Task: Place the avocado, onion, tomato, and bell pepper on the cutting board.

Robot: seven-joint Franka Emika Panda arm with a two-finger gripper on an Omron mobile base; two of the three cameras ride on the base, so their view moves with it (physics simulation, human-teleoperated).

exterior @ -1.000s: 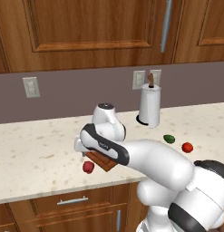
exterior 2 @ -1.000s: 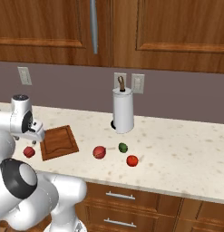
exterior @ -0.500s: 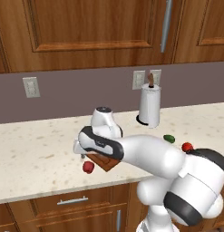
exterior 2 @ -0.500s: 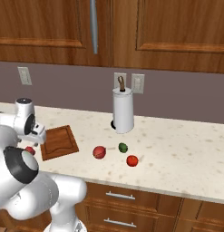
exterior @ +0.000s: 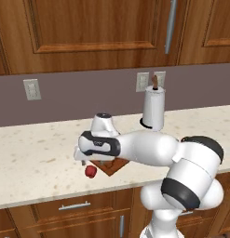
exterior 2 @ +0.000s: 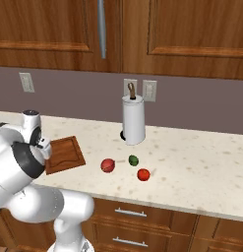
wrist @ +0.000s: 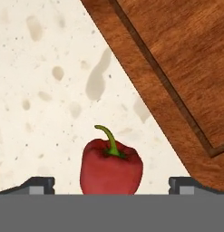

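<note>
The red bell pepper (wrist: 111, 167) with a green stem stands on the counter just off the cutting board (wrist: 177, 68), seen from above. My gripper (wrist: 111, 186) is open over it, with one fingertip (wrist: 38, 185) on each side and apart from it. In the left base view the gripper (exterior: 87, 161) hangs right above the bell pepper (exterior: 91, 171) at the left corner of the cutting board (exterior: 115, 166). To the board's (exterior 2: 64, 154) right lie the pinkish-red onion (exterior 2: 107, 165), the green avocado (exterior 2: 134, 160) and the orange-red tomato (exterior 2: 143, 174).
A paper towel roll (exterior 2: 133, 119) on a stand is at the back of the counter, behind the vegetables. Wall outlets (exterior: 31, 89) sit on the backsplash. The counter's front edge (exterior: 51, 197) runs close below the pepper.
The hand has edged down and left over the bell pepper, and the arm's elbow has risen. The jaws have stayed open.
</note>
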